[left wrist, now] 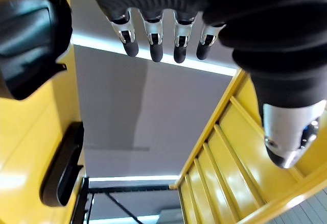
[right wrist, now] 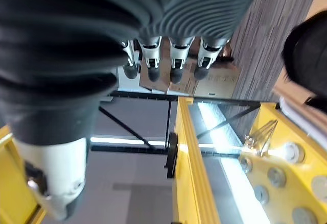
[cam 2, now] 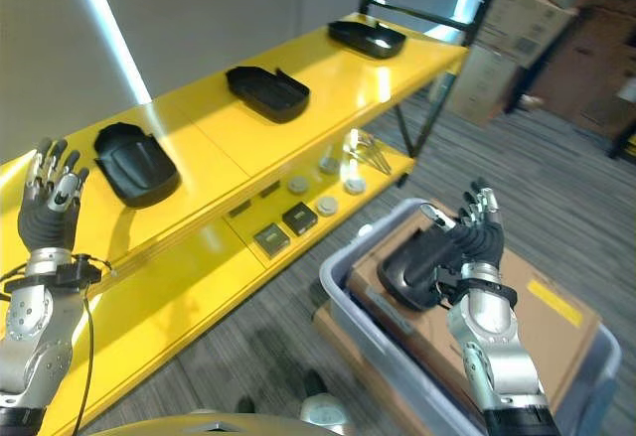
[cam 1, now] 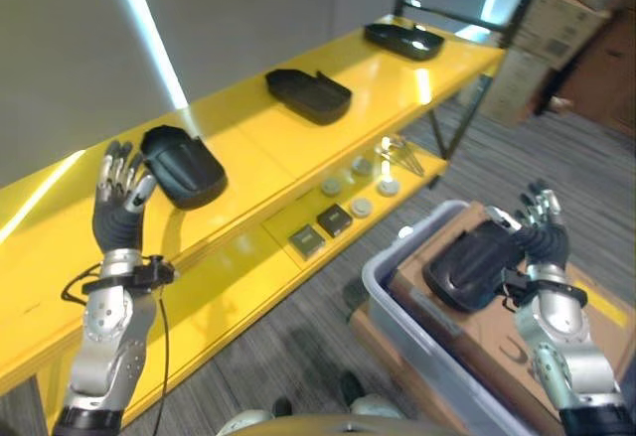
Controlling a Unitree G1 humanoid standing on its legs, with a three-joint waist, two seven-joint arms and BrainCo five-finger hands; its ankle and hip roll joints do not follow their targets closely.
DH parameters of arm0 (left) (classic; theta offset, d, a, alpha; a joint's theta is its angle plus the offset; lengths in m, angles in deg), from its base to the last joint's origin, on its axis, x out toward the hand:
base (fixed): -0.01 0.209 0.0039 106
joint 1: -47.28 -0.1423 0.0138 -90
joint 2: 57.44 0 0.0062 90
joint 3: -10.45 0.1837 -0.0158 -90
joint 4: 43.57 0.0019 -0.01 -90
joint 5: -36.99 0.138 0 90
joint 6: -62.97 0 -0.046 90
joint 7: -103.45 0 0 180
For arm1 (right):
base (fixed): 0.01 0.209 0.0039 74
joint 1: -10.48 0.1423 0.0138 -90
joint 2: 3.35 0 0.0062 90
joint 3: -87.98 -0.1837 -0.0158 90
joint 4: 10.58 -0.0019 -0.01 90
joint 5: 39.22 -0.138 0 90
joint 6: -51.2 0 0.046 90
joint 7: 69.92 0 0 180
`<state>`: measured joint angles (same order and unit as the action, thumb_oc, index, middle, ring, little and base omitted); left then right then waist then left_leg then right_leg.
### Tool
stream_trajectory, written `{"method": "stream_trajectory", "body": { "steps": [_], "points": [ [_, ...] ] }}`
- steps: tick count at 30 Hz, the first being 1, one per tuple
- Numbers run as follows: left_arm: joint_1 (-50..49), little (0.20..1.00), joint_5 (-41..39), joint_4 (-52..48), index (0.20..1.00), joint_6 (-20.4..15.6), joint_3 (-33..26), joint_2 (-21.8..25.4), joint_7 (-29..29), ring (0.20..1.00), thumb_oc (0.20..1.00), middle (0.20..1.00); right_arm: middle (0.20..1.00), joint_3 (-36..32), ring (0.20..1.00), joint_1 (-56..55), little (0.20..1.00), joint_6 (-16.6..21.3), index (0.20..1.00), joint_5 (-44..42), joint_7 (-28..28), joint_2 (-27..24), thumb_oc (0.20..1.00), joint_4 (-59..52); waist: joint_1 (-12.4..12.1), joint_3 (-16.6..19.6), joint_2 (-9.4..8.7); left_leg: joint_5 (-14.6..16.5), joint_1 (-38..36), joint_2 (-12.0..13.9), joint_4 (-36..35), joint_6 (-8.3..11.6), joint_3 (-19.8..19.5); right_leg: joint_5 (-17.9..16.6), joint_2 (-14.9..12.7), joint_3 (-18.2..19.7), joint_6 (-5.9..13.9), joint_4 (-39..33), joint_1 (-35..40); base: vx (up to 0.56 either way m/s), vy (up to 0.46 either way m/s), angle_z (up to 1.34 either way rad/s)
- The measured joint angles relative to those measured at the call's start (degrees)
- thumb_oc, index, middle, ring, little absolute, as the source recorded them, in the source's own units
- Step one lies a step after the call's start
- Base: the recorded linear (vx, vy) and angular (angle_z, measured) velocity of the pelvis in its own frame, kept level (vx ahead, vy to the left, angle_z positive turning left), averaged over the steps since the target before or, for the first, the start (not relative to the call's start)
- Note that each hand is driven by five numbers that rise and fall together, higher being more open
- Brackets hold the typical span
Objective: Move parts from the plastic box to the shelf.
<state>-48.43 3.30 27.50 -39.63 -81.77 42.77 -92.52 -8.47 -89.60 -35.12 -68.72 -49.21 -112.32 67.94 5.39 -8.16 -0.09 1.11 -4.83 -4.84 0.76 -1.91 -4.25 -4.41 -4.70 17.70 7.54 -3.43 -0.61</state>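
While the left hand (cam 1: pixel 119 198) is spreading its fingers just beside a black part (cam 1: pixel 184 166), the right hand (cam 2: pixel 475 242) is hovering, fingers straight, beside another part (cam 2: pixel 422 265).

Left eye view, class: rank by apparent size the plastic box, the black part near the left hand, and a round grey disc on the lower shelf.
1. plastic box
2. black part, though it sits nearer the camera
3. round grey disc
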Motion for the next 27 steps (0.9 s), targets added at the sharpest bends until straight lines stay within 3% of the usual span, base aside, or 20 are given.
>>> {"method": "stream_trajectory", "body": {
  "steps": [2,6,7,8,9,11,13,14,16,18,21,25,27],
  "points": [
    [0.6,1.000,-0.1,0.1,1.000,0.0,0.2,0.6,0.0,1.000,1.000,1.000,1.000,-0.8,1.000,-1.3,1.000,0.0,1.000,0.1,-0.3,1.9,1.000,-1.1,0.4,-0.7,-1.07,0.0,-0.3,-0.6,0.3,-0.43,3.4,0.6,-1.4,-0.3,0.85,-0.3,-1.5,-0.14,0.091,-0.93],
    [1.1,1.000,0.0,2.8,1.000,-0.1,0.0,1.3,-0.4,1.000,1.000,1.000,1.000,-0.8,1.000,-3.0,1.000,-0.1,1.000,0.1,-1.8,3.5,1.000,-1.2,1.7,-3.2,-0.95,-0.1,-1.4,1.0,0.2,-1.24,12.3,2.4,-3.9,-9.4,1.99,1.0,-3.6,-0.15,-0.022,-1.11],
    [0.6,1.000,0.0,2.5,1.000,-0.2,-0.3,1.8,-0.4,1.000,1.000,1.000,1.000,-0.8,1.000,-3.7,1.000,0.0,1.000,0.1,-2.0,3.5,1.000,-1.2,1.5,-3.5,-1.47,0.1,-1.5,1.1,0.4,-1.38,14.0,2.7,-4.3,-12.5,1.97,1.6,-3.7,-0.13,-0.098,-0.88],
    [-0.6,1.000,0.1,1.9,1.000,-0.3,-1.0,2.1,-0.5,1.000,1.000,1.000,1.000,-0.4,1.000,-3.5,1.000,0.0,1.000,0.0,-2.6,3.5,1.000,-1.0,0.6,-4.0,-1.44,0.4,-1.8,2.4,0.4,-0.89,17.7,3.7,-4.8,-17.2,0.52,1.3,-4.1,-0.14,-0.108,-2.17],
    [-2.8,1.000,0.1,2.0,1.000,-0.9,-2.4,1.7,-0.9,1.000,1.000,1.000,1.000,-0.2,1.000,-1.9,1.000,-0.1,1.000,0.0,-3.3,3.6,1.000,-0.9,-3.5,-6.1,0.17,1.3,-3.6,5.6,1.0,-0.13,23.8,3.6,-6.1,-28.1,0.63,4.9,-6.1,-0.17,-0.194,-2.02],
    [-2.8,1.000,0.1,2.1,1.000,-1.0,-2.5,1.8,-0.9,1.000,1.000,1.000,1.000,0.3,1.000,-1.1,1.000,0.1,1.000,0.1,-3.1,3.5,1.000,-0.9,-4.7,-6.5,0.03,2.4,-4.8,7.1,1.0,0.84,25.7,3.7,-9.2,-32.5,1.58,8.0,-4.7,-0.12,-0.184,-1.32],
    [-2.1,1.000,-0.6,2.0,1.000,-1.0,-2.7,2.5,-0.7,1.000,1.000,1.000,1.000,1.4,1.000,0.0,1.000,0.1,1.000,0.2,-2.2,3.5,1.000,-1.0,-5.4,-6.5,-0.81,2.6,-5.4,8.2,1.7,2.46,26.8,4.0,-11.5,-32.5,1.79,12.0,-2.8,-0.03,-0.232,-0.54],
    [-0.9,1.000,-1.4,1.5,1.000,-1.0,-3.1,4.6,-0.3,1.000,1.000,1.000,1.000,1.9,1.000,1.2,1.000,0.1,1.000,0.5,-1.3,4.0,1.000,-1.1,-6.6,-6.4,-3.46,3.7,-5.1,7.7,3.6,5.44,25.0,-0.6,-12.1,-31.9,1.96,10.8,-0.2,0.02,-0.330,-0.51],
    [0.1,1.000,-2.2,1.5,1.000,-0.6,-2.8,3.8,-0.4,1.000,1.000,1.000,1.000,1.8,1.000,2.9,1.000,-0.1,1.000,0.7,-0.6,4.0,1.000,-1.2,-6.7,-6.1,-0.44,3.4,-4.1,10.6,4.0,6.23,21.0,-1.4,-7.6,-32.3,0.29,7.1,0.4,0.07,-0.388,-0.53],
    [1.4,1.000,-2.3,1.5,1.000,-0.3,-2.9,2.8,-1.1,1.000,1.000,1.000,1.000,1.7,1.000,3.3,1.000,-0.1,1.000,0.7,-0.6,3.5,1.000,-0.3,-5.9,-5.9,0.93,2.6,-4.2,13.2,3.5,7.85,20.6,-1.6,-5.6,-34.8,-0.31,5.8,0.4,0.11,-0.403,-0.35],
    [2.5,1.000,-3.3,1.5,1.000,0.2,-3.7,0.3,-1.2,1.000,1.000,1.000,1.000,0.6,1.000,1.0,1.000,-0.1,1.000,0.7,-0.9,3.4,1.000,-0.1,-4.1,-5.6,1.31,1.8,-4.5,16.7,3.2,9.40,21.5,-1.7,-1.5,-34.6,-2.21,4.7,0.8,0.14,-0.328,-0.22],
    [1.4,1.000,-3.4,1.5,1.000,0.2,-4.3,-2.8,-1.2,1.000,1.000,1.000,1.000,-4.8,1.000,-4.0,1.000,-0.1,1.000,0.7,-2.1,3.5,1.000,-0.9,-2.7,-5.3,0.89,0.7,-5.3,19.2,4.3,8.83,21.3,-0.3,1.5,-34.1,-4.64,4.9,1.4,0.17,-0.410,-0.21],
    [1.3,1.000,-3.2,1.8,1.000,0.1,-4.3,-2.8,-1.8,1.000,1.000,1.000,1.000,-4.4,1.000,-3.6,1.000,-0.1,1.000,0.7,-3.8,3.9,1.000,0.5,-3.5,-4.9,-0.69,-0.1,-3.8,20.1,10.0,8.02,21.1,1.1,1.3,-33.2,-5.69,5.6,1.6,0.09,-0.290,-0.27]
  ]
}}
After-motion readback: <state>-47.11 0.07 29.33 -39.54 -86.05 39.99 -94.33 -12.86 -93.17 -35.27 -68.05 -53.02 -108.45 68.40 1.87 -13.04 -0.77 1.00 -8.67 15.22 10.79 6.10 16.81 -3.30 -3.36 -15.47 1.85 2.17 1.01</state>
